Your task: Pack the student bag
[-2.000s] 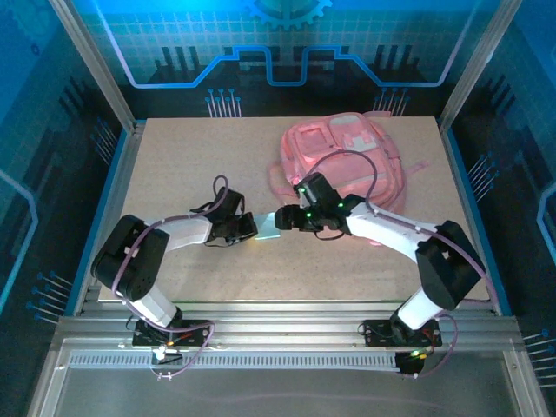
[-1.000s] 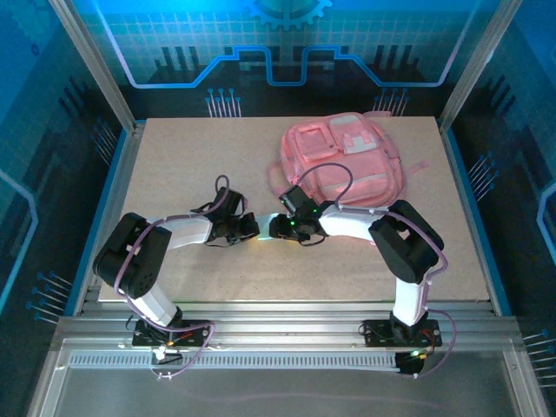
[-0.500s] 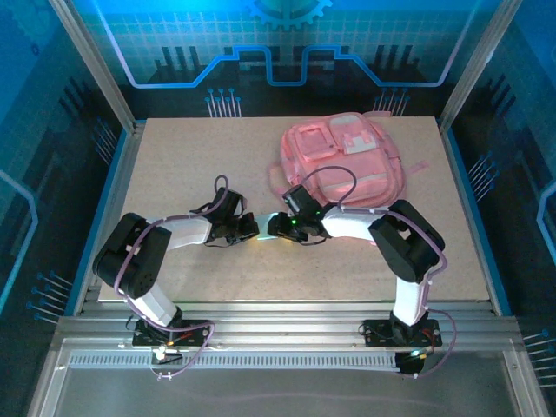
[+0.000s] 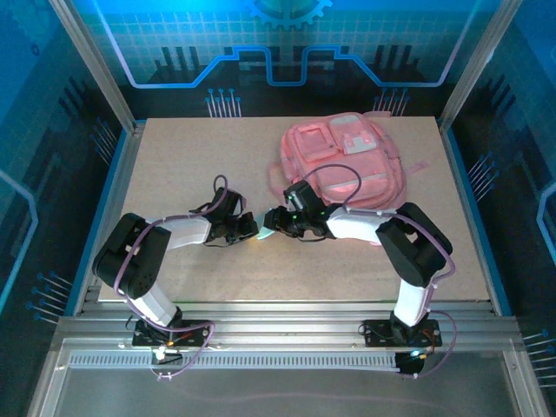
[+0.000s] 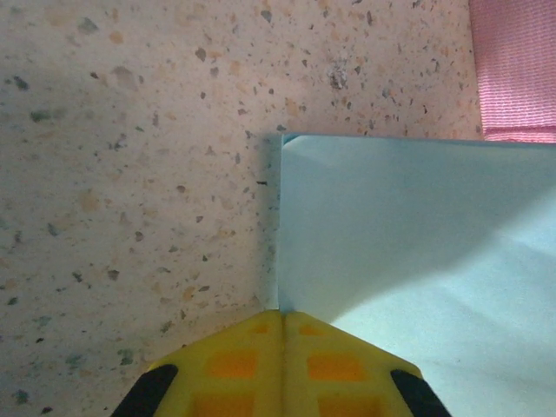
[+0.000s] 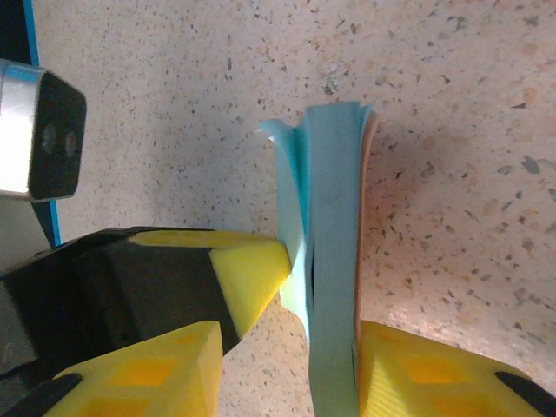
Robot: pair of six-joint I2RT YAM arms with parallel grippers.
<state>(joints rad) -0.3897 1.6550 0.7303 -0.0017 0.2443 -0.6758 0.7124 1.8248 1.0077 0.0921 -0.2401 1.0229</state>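
Handover | your right tool (image 6: 287, 340) has narrowed, still apart around the thin light-blue paper booklet (image 6: 332, 217) | your left tool (image 5: 280, 317) clamped on its edge | large soft pink student bag (image 4: 347, 161) at 1 o'clock on the worktop (image 4: 191, 165), booklet not packed yet.

White-black arms (image 4: 178, 231), perhaps-purple cables (image 4: 215, 184), yellow gripper pads (image 5: 252, 369)

Booklet (image 6: 330, 217) stands on edge between the right fingers (image 6: 417, 373), snug against one and with a gap to the other. The left fingers (image 5: 234, 365) pinch its opposite edge, so it spans both arms over the surface (image 4: 191, 165). The student bag (image 4: 347, 165) lies on the surface behind the right fingers, and its strap (image 5: 517, 69) is just past the booklet's far corner.
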